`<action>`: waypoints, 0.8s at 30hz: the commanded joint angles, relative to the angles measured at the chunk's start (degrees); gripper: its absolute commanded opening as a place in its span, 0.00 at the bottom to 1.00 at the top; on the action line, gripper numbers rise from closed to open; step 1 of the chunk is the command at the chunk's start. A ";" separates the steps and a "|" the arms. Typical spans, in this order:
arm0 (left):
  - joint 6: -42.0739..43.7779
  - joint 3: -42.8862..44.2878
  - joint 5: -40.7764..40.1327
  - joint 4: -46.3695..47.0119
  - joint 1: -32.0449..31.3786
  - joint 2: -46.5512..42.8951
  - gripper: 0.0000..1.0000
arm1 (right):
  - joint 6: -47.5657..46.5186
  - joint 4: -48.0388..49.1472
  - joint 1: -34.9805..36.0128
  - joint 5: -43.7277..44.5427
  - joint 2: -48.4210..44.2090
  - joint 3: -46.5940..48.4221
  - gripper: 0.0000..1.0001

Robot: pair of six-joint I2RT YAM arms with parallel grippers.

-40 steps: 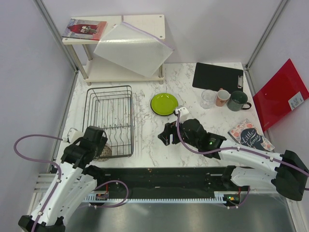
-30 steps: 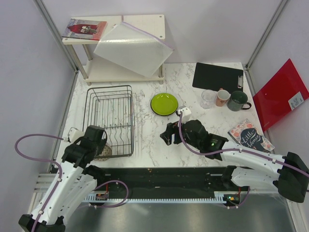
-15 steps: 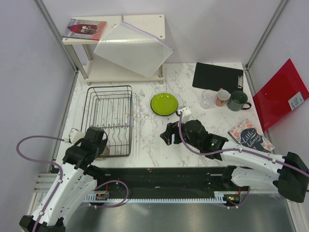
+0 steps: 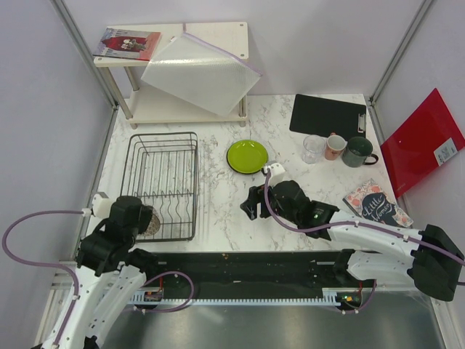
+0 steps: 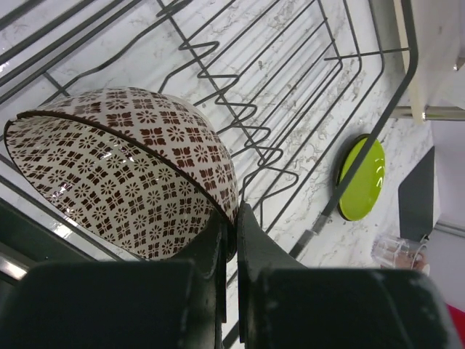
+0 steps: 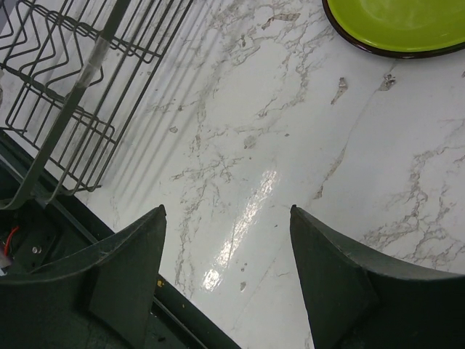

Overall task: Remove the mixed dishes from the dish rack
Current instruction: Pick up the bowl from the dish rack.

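At the near left corner of the dish rack (image 5: 409,43), my left gripper (image 5: 234,224) was clamped on the rim of the patterned bowl (image 5: 123,174). One finger was inside the rim and one outside. The bowl sat tilted on edge among the rack's wires, not yet lifted free.

Just off the rack's right side, the right gripper (image 6: 227,218) hung over bare marble, jaws apart and holding nothing. Beyond it, off the rack's far right corner, lay the lime-green plate (image 4: 247,156). The clear glass (image 4: 313,149), small pink cup (image 4: 335,147) and dark mug (image 4: 357,151) stood well to the right of the rack, already unloaded.

My worry was the thin rim pinch. The bowl could pivot between the fingers and slip out. Its lower edge could also catch a divider and drag the whole rack along.

Compared with a second earlier, the left arm had risen a little. The rack seemed to have crept slightly nearer. The right arm had barely moved.
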 commanded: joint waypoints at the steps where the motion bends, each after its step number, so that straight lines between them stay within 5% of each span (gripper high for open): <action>1: 2.86 0.87 -1.03 2.38 0.14 -2.63 0.02 | -0.43 1.33 0.33 -0.95 1.09 1.83 0.76; 9: 2.50 -5.72 0.90 7.64 0.14 -9.30 0.02 | 0.54 3.18 0.24 -4.46 1.89 2.35 0.75; 17: 20.15 -3.97 3.88 26.00 0.14 -16.52 0.02 | -0.42 3.18 0.24 -5.00 -1.10 2.88 0.75; 24: 32.11 1.73 13.54 39.63 0.14 -10.91 0.02 | -1.48 1.60 0.24 -2.89 -6.89 3.32 0.75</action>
